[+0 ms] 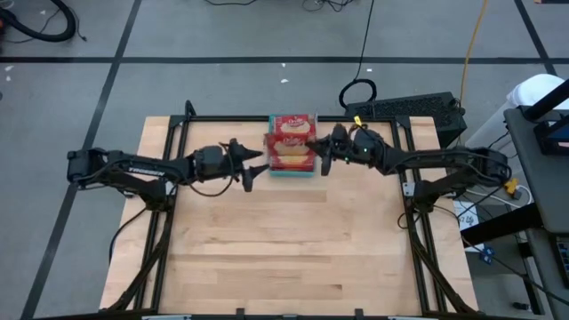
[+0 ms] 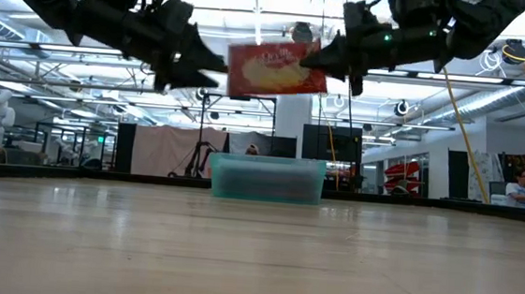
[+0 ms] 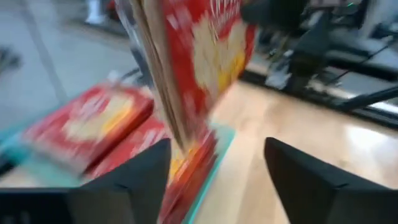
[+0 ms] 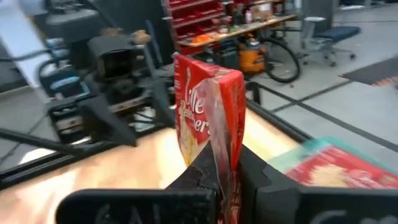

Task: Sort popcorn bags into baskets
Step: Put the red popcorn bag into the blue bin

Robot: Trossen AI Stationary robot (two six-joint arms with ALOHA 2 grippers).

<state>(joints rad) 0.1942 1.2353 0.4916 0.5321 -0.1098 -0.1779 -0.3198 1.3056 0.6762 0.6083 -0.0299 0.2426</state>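
Note:
One red popcorn bag [image 2: 269, 70] hangs in the air above the teal basket [image 2: 268, 177], which rests flat at the table's far middle, and its popcorn picture faces the near side. My right gripper [image 2: 321, 58] is shut on the bag's right end. My left gripper [image 2: 208, 68] is open, level with the bag, right by its left end. In the left wrist view the bag [image 3: 205, 56] stands edge-on ahead of my open fingers [image 3: 214, 180]. Other red bags [image 1: 292, 127] lie in the basket [image 1: 292, 172]. My right gripper [image 4: 224, 177] pinches the bag's right-hand end [image 4: 221, 146] between its two fingers, coming level from the table's right side. The bag is lifted clear above the basket and sticks out from the fingers toward the left arm, standing on its long edge.
Bare wooden table lies on the near side of the basket. The black frame rails run along the table's left, right and far edges. More bags [image 3: 87, 124] lie flat in the basket [image 3: 219, 138] below the held bag. A person sits far off in the room.

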